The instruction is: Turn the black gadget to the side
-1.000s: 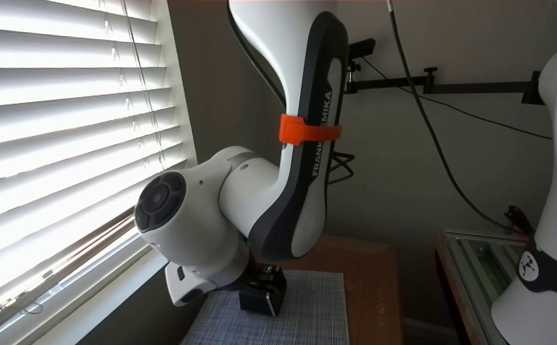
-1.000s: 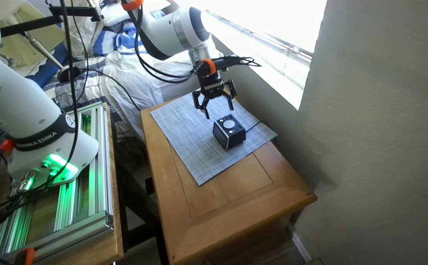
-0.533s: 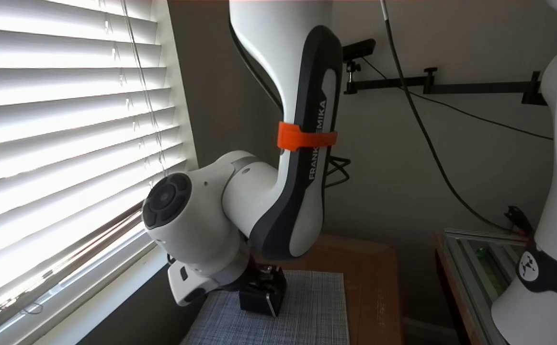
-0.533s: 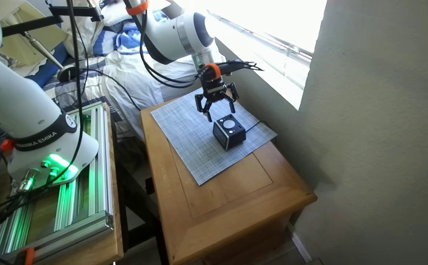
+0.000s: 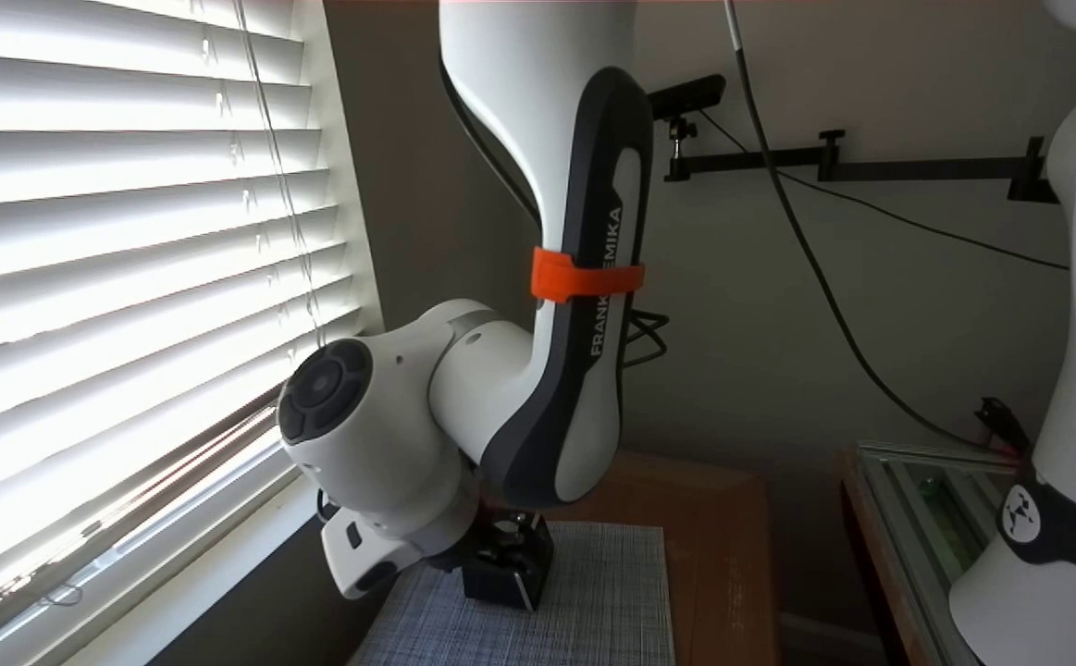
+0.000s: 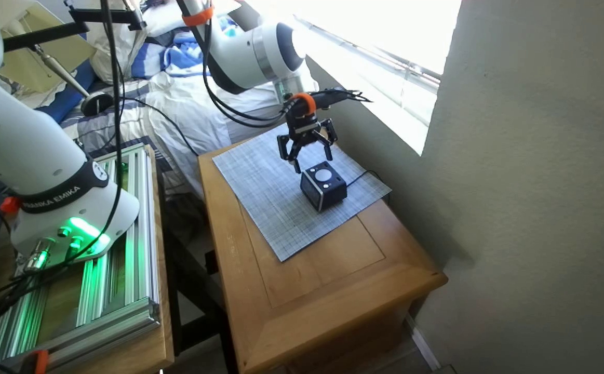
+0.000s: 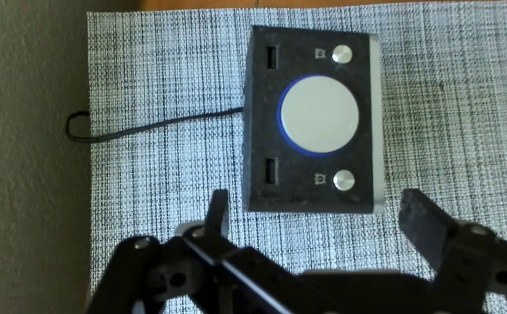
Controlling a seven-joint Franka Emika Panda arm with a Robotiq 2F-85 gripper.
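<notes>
1. Gadget [image 6: 324, 188] sits on the mat [image 6: 270, 197]; mat weave shows all round it in the wrist view
2. Mat lies on the table [image 6: 333, 291], wood visible past its edges
3. Upper face of gadget: pale disc [image 7: 321, 113], blue along part of its rim; two silver buttons [image 7: 342, 54]; two narrow slots [image 7: 271, 57], insides too dark to read
4. Pale strip [image 7: 377, 126] along one edge of that face; cable [image 7: 166, 125] leaves the opposite side, crosses the mat and loops past its edge by the wall [image 7: 31, 174]
5. Fingers [image 7: 425, 226] spread wide apart: one toward the cable side, one toward the strip side, mat visible between each and the gadget in the wrist view
6. In an exterior view the fingers [image 6: 327, 150] hang over the mat just beside the gadget, tips pointing down
7. Arm [image 5: 538, 370] reaches over the table in both exterior views; in an exterior view the black fingers and black gadget [image 5: 493, 585] overlap and are hard to tell apart
8. Base [image 6: 94, 200], lit green, stands on a metal frame [image 6: 143, 234] beside the table
9. Bedding [image 6: 166, 88], blue and white, lies behind the table; slatted blind [image 5: 130, 231], backlit, hangs beside the arm
</notes>
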